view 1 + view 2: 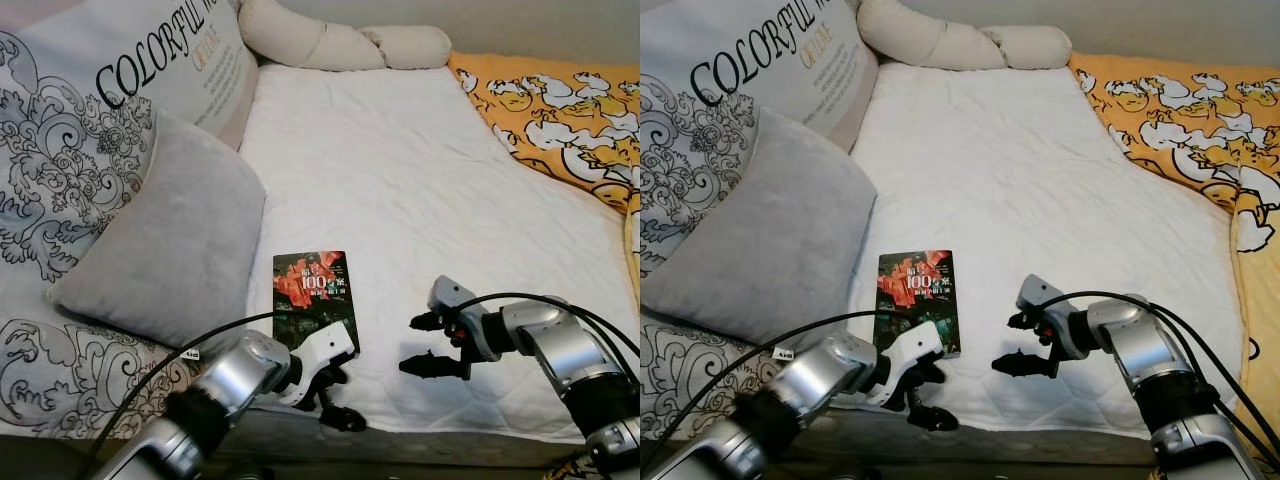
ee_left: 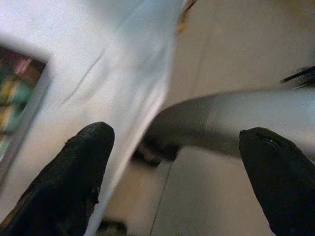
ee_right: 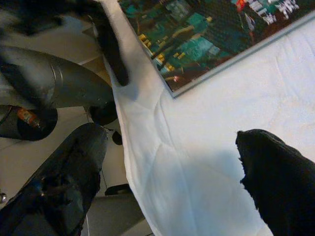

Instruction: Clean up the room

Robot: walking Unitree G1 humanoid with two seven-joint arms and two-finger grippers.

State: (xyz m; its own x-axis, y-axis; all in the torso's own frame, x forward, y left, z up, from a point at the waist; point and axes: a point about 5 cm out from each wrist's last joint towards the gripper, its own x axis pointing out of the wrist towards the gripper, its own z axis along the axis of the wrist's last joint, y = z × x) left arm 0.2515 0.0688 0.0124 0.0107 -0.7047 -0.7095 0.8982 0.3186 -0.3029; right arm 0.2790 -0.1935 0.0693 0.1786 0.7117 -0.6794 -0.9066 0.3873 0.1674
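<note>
Both end effectors hover at the bed's [image 1: 420, 180] near edge with fingers spread and empty — the left end effector [image 1: 335, 400] just below the book [image 1: 313, 297], the right end effector [image 1: 428, 343] beside it. Flat on the white cover lies the book, next to a grey pillow [image 1: 165, 240].

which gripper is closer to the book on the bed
Left. The left gripper sits at the bed edge right by the near end of the book, open. The right gripper hovers over the white sheet off to the book's right, also open.
</note>
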